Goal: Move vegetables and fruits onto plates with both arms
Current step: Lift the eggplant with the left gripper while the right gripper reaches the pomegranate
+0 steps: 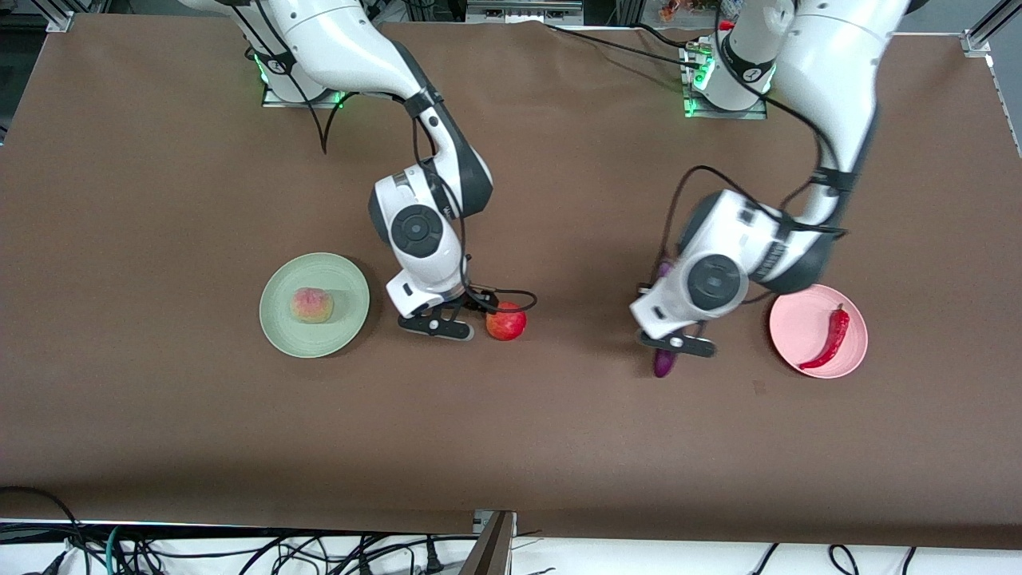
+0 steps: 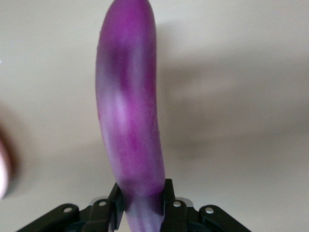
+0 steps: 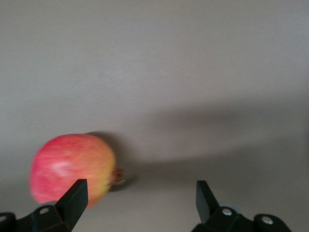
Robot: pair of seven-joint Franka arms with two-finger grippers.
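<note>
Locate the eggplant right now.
The eggplant is gripped between the left gripper's fingers, beside the pink plate that holds the chili.

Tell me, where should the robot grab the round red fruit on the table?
Probably around its round middle, coming straight down from above. The red fruit sits on the brown table beside the open right gripper, its little stem pointing sideways. It sits off to one finger's side, so the gripper should shift over it first.
</note>
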